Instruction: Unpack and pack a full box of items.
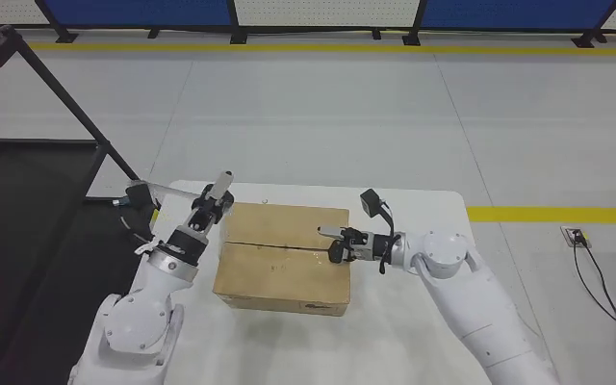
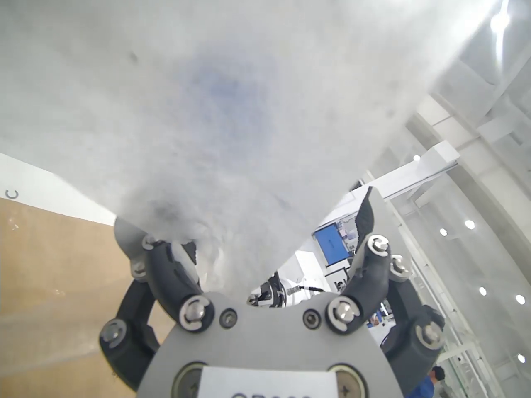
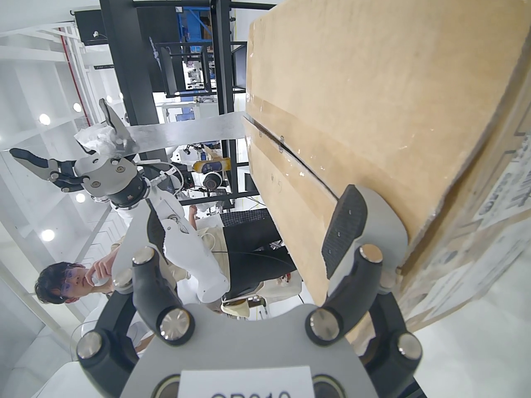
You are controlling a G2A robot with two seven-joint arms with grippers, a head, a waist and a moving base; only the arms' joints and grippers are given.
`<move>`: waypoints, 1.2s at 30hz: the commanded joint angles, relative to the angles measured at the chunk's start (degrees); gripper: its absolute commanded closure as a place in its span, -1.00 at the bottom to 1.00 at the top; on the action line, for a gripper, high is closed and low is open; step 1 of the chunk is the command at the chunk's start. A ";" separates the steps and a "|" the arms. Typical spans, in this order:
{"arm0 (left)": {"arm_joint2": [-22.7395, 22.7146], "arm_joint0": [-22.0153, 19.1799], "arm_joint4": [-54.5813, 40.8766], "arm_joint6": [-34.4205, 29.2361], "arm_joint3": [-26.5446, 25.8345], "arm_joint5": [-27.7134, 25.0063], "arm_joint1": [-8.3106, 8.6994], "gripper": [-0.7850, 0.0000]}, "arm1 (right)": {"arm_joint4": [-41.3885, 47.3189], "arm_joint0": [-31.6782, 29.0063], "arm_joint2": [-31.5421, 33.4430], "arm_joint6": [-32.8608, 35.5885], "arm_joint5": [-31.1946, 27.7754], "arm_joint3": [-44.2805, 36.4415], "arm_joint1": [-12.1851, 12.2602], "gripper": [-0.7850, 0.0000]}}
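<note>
A closed brown cardboard box (image 1: 279,260) sits in the middle of the white table, its two top flaps meeting at a seam (image 3: 290,155). A strip of clear tape (image 3: 186,130) runs through the air from the seam's end to my left gripper (image 3: 68,138), which is raised beside the box's left end (image 1: 219,192). The left gripper (image 2: 278,225) is open, with crumpled tape (image 2: 232,105) clinging to one finger. My right gripper (image 1: 337,243) is open at the box's right end. One of its pads (image 3: 344,229) lies on the box top (image 3: 373,84) near the seam.
The table (image 1: 404,318) has bare surface to the right of the box and in front of it. A black metal frame (image 1: 58,115) stands off the table's left side. Behind the table is open grey floor with a yellow line (image 1: 539,214).
</note>
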 commanded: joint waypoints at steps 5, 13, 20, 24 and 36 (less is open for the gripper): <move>2.94 -1.33 6.50 -3.29 -0.80 0.97 0.18 -1.00 | 0.39 -1.23 1.24 0.17 -0.76 -0.50 0.52 -1.00; 8.15 -5.17 13.68 -5.71 0.32 2.60 -0.02 -1.00 | 1.73 -3.22 3.52 -0.41 -2.95 -1.13 1.26 -1.00; 11.91 -7.30 17.81 -7.09 2.32 3.07 -0.30 -1.00 | 2.13 -6.90 6.31 -1.26 -5.99 -5.64 2.25 -1.00; 13.40 -8.36 19.38 -8.39 3.37 3.28 -0.43 -1.00 | 2.13 -8.55 7.72 -1.57 -5.72 -7.71 2.79 -1.00; 15.98 -10.48 22.27 -9.62 5.82 3.89 -0.87 -1.00 | 3.89 -11.31 10.92 -0.74 -7.55 -11.50 3.95 -1.00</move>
